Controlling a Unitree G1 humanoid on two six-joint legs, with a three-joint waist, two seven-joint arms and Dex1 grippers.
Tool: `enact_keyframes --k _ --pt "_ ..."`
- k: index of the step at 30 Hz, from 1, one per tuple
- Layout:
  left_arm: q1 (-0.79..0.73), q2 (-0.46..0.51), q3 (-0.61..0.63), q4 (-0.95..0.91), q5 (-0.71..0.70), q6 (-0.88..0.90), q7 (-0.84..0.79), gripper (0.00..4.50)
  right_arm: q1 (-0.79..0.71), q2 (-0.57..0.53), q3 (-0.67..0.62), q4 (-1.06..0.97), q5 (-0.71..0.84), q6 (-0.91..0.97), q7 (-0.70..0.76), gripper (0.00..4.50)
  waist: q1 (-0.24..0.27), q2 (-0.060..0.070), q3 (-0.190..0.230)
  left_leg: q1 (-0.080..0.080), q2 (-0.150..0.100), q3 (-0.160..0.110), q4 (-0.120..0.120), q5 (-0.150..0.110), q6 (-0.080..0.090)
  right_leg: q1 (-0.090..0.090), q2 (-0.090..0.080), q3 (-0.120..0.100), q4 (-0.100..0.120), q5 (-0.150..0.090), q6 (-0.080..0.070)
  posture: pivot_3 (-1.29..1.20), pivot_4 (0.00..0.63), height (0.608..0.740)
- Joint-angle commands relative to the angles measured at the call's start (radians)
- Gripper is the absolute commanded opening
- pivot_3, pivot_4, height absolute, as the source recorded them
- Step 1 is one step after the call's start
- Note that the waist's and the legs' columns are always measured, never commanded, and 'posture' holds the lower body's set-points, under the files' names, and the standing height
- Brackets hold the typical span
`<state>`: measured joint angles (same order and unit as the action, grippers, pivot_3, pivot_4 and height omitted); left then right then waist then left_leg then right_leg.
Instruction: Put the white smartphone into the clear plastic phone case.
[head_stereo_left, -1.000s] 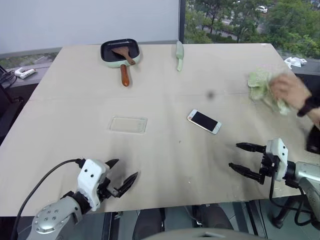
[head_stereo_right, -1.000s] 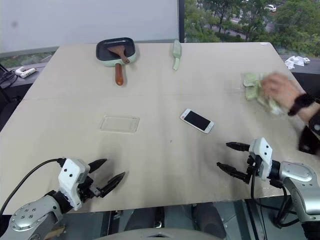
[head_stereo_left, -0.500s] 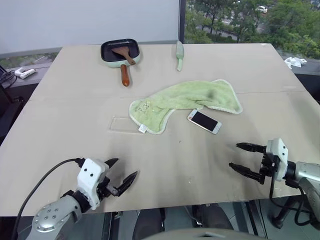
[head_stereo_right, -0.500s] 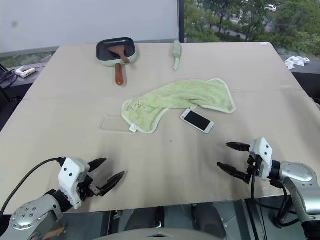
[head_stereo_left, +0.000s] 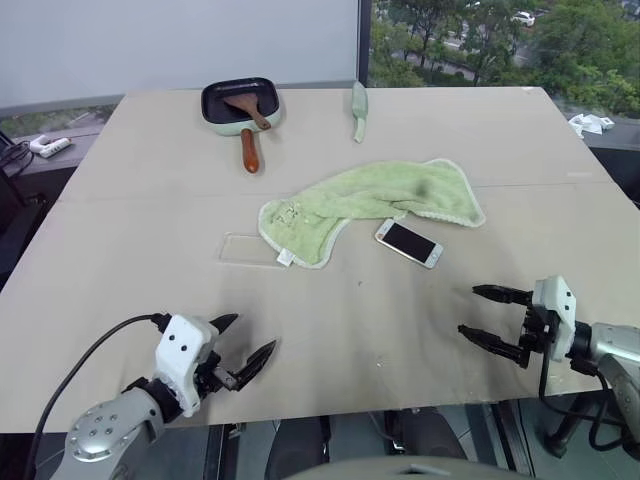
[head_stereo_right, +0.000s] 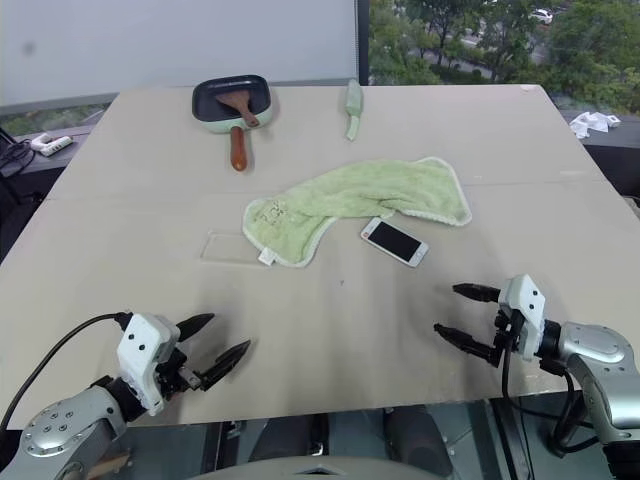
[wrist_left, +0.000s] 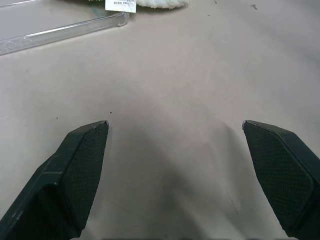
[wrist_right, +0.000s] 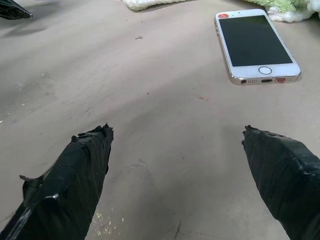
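The white smartphone (head_stereo_left: 408, 243) lies screen-up right of centre on the table (head_stereo_left: 150, 200), its upper edge touching or just beside the green towel (head_stereo_left: 370, 205). The clear plastic phone case (head_stereo_left: 250, 249) lies left of centre; its outline is faint, and the towel's lower-left end overlaps its right edge, hiding that corner. The left gripper (head_stereo_left: 245, 350), lower left, and the right gripper (head_stereo_left: 487, 315), lower right, both hover empty with jaws spread wide. A pan (head_stereo_left: 240, 102) sits upper left.
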<state>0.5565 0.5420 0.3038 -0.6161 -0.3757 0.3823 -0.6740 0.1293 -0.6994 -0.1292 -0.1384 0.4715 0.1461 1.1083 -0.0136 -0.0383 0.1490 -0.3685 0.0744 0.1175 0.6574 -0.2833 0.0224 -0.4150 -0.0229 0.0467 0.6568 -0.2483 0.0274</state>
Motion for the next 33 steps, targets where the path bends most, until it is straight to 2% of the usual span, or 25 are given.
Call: enact_keyframes --k 1,14,20,23,25,27,30,33 --pt "-0.017 0.007 0.011 0.012 0.001 -0.032 -0.005 4.46 -0.015 -0.001 -0.020 -0.015 0.008 -0.018 0.003 4.50 0.000 0.000 0.000 0.000 0.000 0.000 0.000 0.000 0.000 0.000 0.000 0.000 0.000 0.000 0.000 0.00 0.150 0.740" --pt "-0.248 0.143 0.016 0.235 0.015 -0.103 -0.110 4.46 -0.039 0.028 -0.009 -0.088 0.013 0.004 -0.047 4.50 0.001 0.000 0.000 0.000 0.000 0.000 0.001 0.000 0.000 0.000 0.000 -0.001 0.001 0.000 0.000 0.00 0.150 0.740" --pt "-0.308 0.174 0.020 0.273 -0.032 -0.111 -0.185 4.46 -0.112 0.070 0.032 -0.109 -0.072 0.003 -0.174 4.50 -0.003 0.000 0.000 0.000 0.000 0.001 0.001 0.000 0.000 0.000 0.000 -0.001 0.001 0.000 0.000 0.00 0.150 0.740" --pt "-0.312 0.183 0.072 0.233 -0.121 -0.074 -0.222 4.46 -0.292 0.130 0.122 -0.040 -0.190 0.081 -0.309 4.50 -0.012 0.001 0.000 0.000 0.001 0.001 0.002 0.000 0.000 0.000 0.000 -0.001 0.002 0.000 0.000 0.00 0.150 0.740" --pt "-0.318 0.198 0.121 0.196 -0.190 -0.026 -0.226 4.46 -0.464 0.196 0.205 0.066 -0.271 0.125 -0.369 4.50 -0.024 0.000 0.001 0.001 0.001 0.001 0.004 0.000 0.000 0.000 0.000 -0.001 0.005 0.000 0.000 0.00 0.150 0.740" --pt "-0.325 0.207 0.148 0.176 -0.225 0.006 -0.218 4.46 -0.569 0.237 0.254 0.157 -0.335 0.137 -0.410 4.50 -0.026 0.001 0.001 0.000 0.001 0.001 0.005 0.001 -0.001 -0.001 0.000 -0.001 0.006 0.000 0.000 0.00 0.150 0.740" --pt "-0.314 0.233 0.196 0.138 -0.274 0.078 -0.198 4.46 -0.736 0.325 0.307 0.365 -0.413 0.096 -0.473 4.50 -0.023 0.001 0.001 -0.002 0.001 0.002 0.005 0.002 -0.003 -0.001 0.000 -0.004 0.005 0.000 0.000 0.00 0.150 0.740" --pt "-0.262 0.265 0.254 0.069 -0.331 0.161 -0.197 4.46 -0.953 0.455 0.316 0.694 -0.459 0.064 -0.568 4.50 -0.030 0.001 0.001 -0.013 0.001 0.002 0.006 0.004 -0.006 -0.010 0.000 -0.005 0.006 0.002 0.003 0.00 0.150 0.740"
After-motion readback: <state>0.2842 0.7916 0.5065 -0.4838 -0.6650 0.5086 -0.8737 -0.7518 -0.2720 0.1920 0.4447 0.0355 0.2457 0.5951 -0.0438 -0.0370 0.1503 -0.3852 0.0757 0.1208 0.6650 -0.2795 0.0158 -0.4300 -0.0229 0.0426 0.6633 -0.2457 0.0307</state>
